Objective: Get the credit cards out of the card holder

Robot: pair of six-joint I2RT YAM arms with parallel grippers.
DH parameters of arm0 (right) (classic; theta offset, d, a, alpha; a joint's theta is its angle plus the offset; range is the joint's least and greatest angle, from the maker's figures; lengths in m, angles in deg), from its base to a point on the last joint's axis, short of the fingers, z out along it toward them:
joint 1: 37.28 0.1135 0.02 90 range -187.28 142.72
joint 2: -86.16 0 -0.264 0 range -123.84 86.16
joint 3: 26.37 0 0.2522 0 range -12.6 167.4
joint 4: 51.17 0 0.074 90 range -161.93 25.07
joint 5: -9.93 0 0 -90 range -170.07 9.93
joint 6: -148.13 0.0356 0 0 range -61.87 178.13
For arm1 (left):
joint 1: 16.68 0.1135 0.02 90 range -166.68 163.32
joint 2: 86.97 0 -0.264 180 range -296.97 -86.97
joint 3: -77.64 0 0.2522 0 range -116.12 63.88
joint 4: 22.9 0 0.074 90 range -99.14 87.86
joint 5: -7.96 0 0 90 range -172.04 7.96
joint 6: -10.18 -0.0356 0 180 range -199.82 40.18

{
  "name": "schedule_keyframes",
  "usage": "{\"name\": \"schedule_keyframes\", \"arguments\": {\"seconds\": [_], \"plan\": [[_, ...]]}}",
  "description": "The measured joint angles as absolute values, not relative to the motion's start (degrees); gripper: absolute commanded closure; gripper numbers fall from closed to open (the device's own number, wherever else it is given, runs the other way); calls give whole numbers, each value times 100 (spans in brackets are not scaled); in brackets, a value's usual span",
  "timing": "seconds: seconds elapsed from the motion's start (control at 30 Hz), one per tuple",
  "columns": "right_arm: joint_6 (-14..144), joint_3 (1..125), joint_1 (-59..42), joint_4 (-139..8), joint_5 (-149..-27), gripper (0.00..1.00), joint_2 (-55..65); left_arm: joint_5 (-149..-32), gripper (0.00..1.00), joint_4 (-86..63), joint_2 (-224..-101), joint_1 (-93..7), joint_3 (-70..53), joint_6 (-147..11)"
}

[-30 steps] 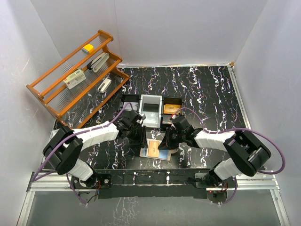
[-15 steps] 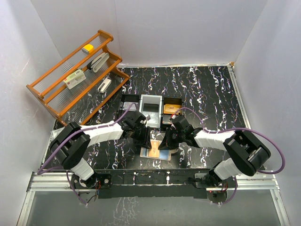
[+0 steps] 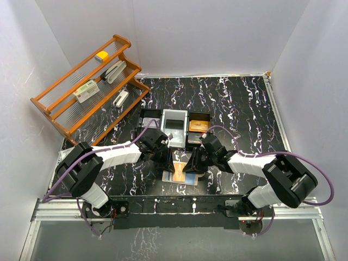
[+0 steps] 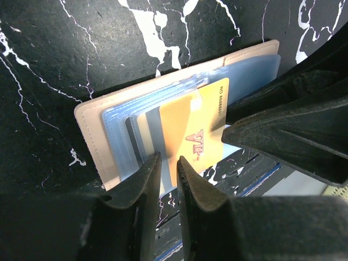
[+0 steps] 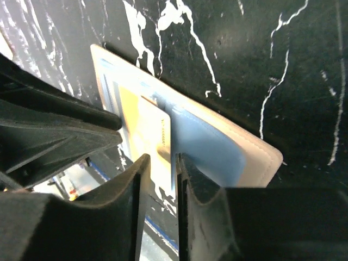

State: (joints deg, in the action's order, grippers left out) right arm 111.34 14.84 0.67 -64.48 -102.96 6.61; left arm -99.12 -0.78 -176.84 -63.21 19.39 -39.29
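The card holder lies open near the table's front edge, beige with blue-grey plastic sleeves. In the left wrist view the card holder has an orange credit card sticking partly out of its sleeves. My left gripper stands at the holder's left side; in its own view my left gripper has its jaws a narrow gap apart, straddling the card's corner. My right gripper is at the holder's right side. In its own view my right gripper is narrowly open over the card and a sleeve edge.
A black-and-grey three-compartment tray stands just behind the holder, with orange-brown cards in its right compartment. A wooden rack with small items stands at the back left. The table's front edge is just below the holder.
My left gripper has moved slightly right, still at the card holder's left side. My right gripper has opened slightly and stays at the holder.
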Motion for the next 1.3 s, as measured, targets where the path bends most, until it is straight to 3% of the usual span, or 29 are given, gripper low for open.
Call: {"name": "schedule_keyframes", "arguments": {"seconds": [0.1,0.53,0.77,1.1,1.3], "plan": [[11405,1230,46,-6002,-10405,69,690,-9914,81,-115,-17664,-6321,1967,-3931],[11748,491,43,-4693,-10453,78,806,-9903,83,-163,-17636,-6318,2015,-3890],[11969,2,43,-3766,-10508,77,790,-9894,83,-183,-17581,-6323,2079,-3887],[11977,17,43,-3336,-10641,77,469,-9905,83,-176,-17524,-6332,2140,-3885],[11982,91,43,-3148,-10790,83,229,-9912,83,-312,-17450,-6332,2265,-3822]]}}
